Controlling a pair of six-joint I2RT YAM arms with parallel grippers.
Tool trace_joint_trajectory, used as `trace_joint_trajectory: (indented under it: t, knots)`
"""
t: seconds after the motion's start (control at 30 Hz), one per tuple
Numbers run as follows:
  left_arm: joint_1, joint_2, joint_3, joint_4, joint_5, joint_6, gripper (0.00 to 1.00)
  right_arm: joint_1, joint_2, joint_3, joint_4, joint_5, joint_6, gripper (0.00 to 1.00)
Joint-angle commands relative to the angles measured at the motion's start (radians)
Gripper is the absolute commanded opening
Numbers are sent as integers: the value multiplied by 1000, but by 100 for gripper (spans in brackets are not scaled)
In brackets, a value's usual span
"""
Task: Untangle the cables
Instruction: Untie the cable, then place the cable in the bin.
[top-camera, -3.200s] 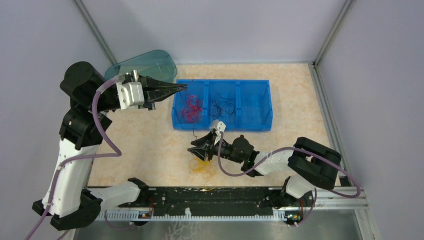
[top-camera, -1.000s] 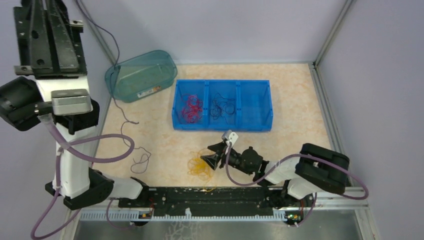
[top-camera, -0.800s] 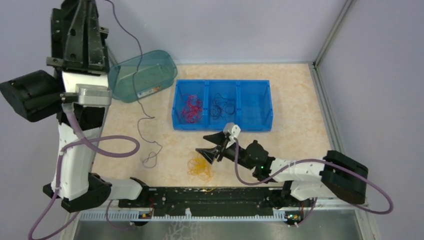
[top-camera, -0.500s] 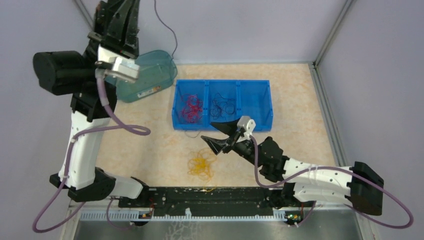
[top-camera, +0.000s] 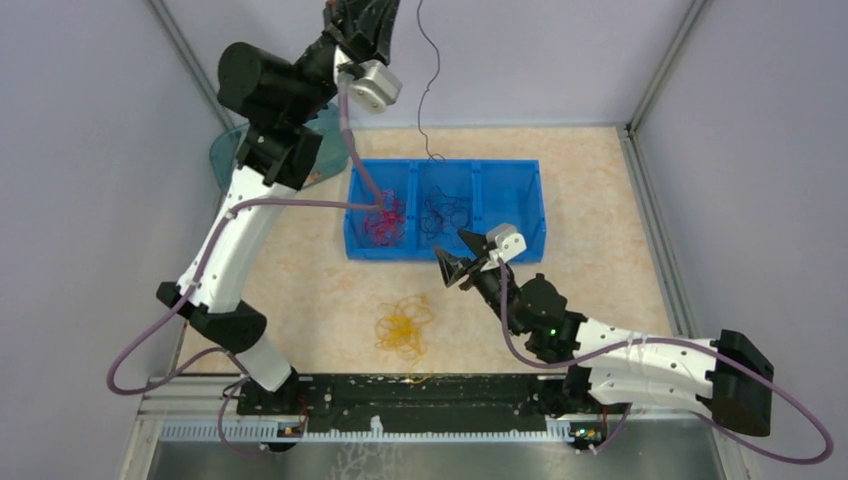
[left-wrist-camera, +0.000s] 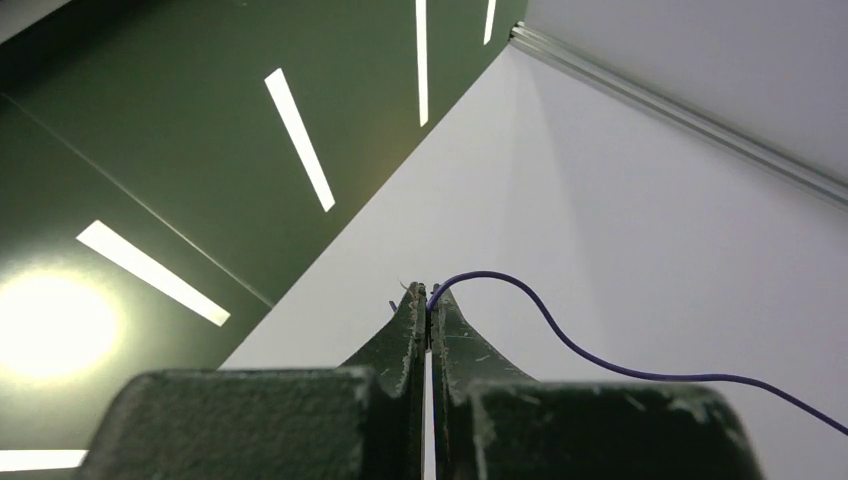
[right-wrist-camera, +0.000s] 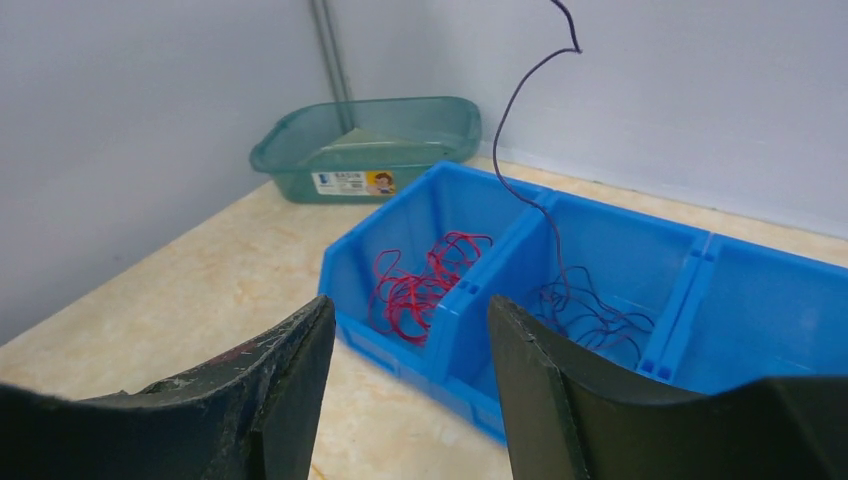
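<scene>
1. L gripper (left-wrist-camera: 428, 300): black two-finger pincer, raised high over rear of item 3. Jaws pressed together on top end of item 2.
2. Dark purple-black hair-thin curly wire (right-wrist-camera: 520, 150): hangs slack from L gripper. Lower end drops into mid compartment of item 3, onto the dark wire heap (top-camera: 447, 212) there.
3. Blue plastic three-compartment bin (top-camera: 510, 163): sits on beige marbled table (top-camera: 600, 200).
4. Red thin wires (right-wrist-camera: 425, 280): loose tangle in bin's left compartment, apart from item 2.
5. Yellow-orange thin wire bundle (top-camera: 403, 327): on table in front of bin, not binned.
6. R gripper (top-camera: 455, 255): jaws wide, holding nothing. At bin's front wall, facing the compartments.
7. Teal translucent plastic tub (right-wrist-camera: 370, 140): behind-left of bin, not involved.
8. Step, by my reading: drop-off of item 2 into mid compartment.
   - Keep L gripper plumb over that compartment.
   - Lower slowly so the curls stack inside the dividers.
   - Release only once most of the length has settled.
   - Risk: sideways drift drapes the tail over the divider into the red lot.
   - Item 5 prob. next, for R gripper.
</scene>
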Motion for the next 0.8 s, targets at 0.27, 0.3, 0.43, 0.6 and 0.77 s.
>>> trace_joint_trajectory:
  t: [0.27, 0.3, 0.43, 0.6, 0.77]
  knots:
    - [-31, 105, 47, 29, -64, 96, 0, -11, -144, -27, -8, 231, -10, 57]
    - [-32, 109, 38, 29, -69, 100, 0, -12, -157, -34, -11, 242, -9, 57]
    - [-31, 126, 15, 2, -100, 120, 0, -14, -197, -47, -46, 283, 4, 56]
    - [-31, 158, 51, -165, -135, 135, 0, -26, -229, -64, -79, 308, 27, 56]
    - [-31, 179, 48, -192, -151, 129, 0, -35, -243, -65, -97, 310, 33, 55]
